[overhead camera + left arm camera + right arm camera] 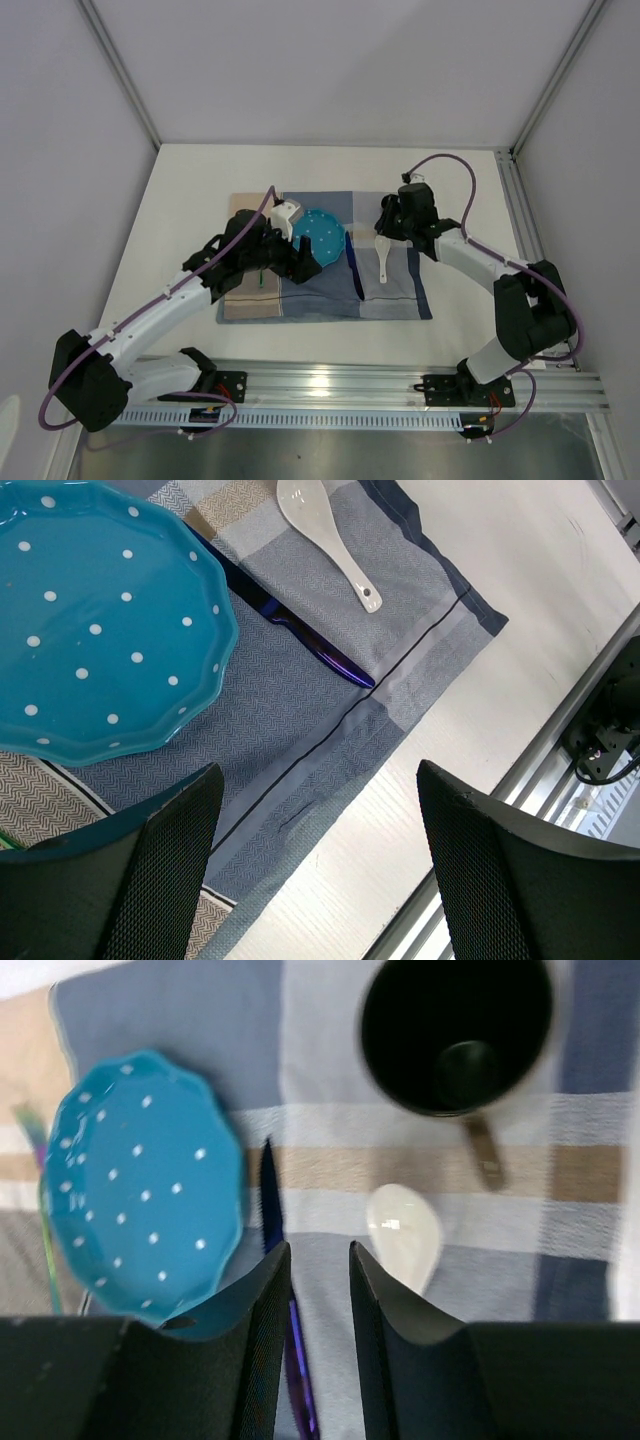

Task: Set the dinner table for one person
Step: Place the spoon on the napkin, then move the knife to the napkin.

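On the white dinner table (190, 200) lies a blue-and-beige checked placemat (300, 300). A teal dotted plate (322, 238) sits at its middle, with a dark blue knife (352, 265) and a white spoon (384, 255) to its right. In the right wrist view a dark mug (455, 1035) stands on the mat beyond the spoon (402, 1232). My right gripper (318, 1250) hovers over the mat between knife and spoon, its jaws a little apart and holding nothing. My left gripper (320, 780) is wide open and empty over the mat's near edge, beside the plate (100, 630).
A thin green-tinted utensil (262, 278) lies on the mat left of the plate, partly under my left arm. Silver rails (400, 385) edge the table's near side and another rail (520, 220) runs along the right. Grey walls close in the back and sides.
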